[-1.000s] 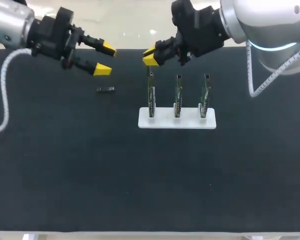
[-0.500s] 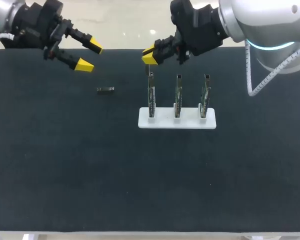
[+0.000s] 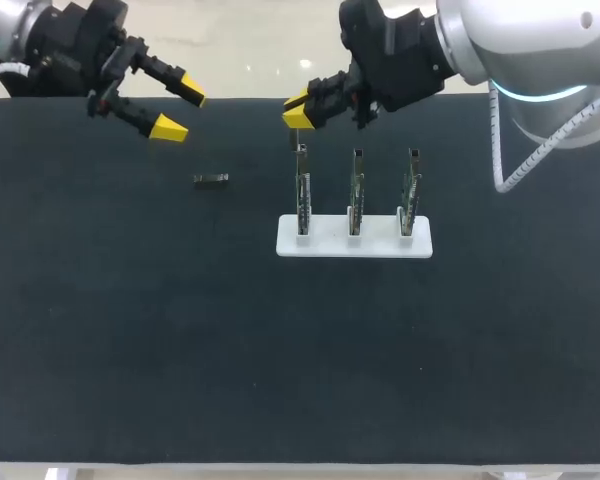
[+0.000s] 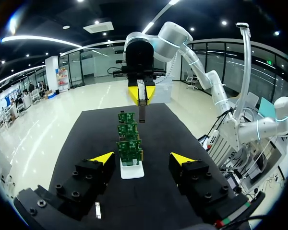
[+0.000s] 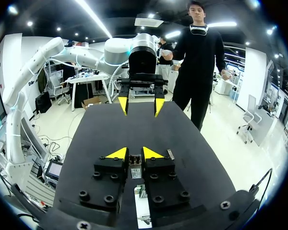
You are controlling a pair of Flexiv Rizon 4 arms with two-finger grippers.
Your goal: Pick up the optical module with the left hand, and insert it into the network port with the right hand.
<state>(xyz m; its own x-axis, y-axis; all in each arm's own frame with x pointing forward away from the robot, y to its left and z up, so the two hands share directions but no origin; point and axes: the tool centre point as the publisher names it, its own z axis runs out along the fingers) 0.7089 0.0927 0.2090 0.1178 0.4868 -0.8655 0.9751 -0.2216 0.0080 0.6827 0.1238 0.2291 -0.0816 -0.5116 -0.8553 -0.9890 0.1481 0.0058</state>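
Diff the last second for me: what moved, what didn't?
The left gripper pulled back toward its own side, open, away from the loose module, then held. The right gripper stayed shut on the optical module above the board rack, nearly unmoved. Loose module and rack did not move.

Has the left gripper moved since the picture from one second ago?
Yes. In the head view the left gripper has drawn back to the left, away from the small grey part, which stayed in its place.
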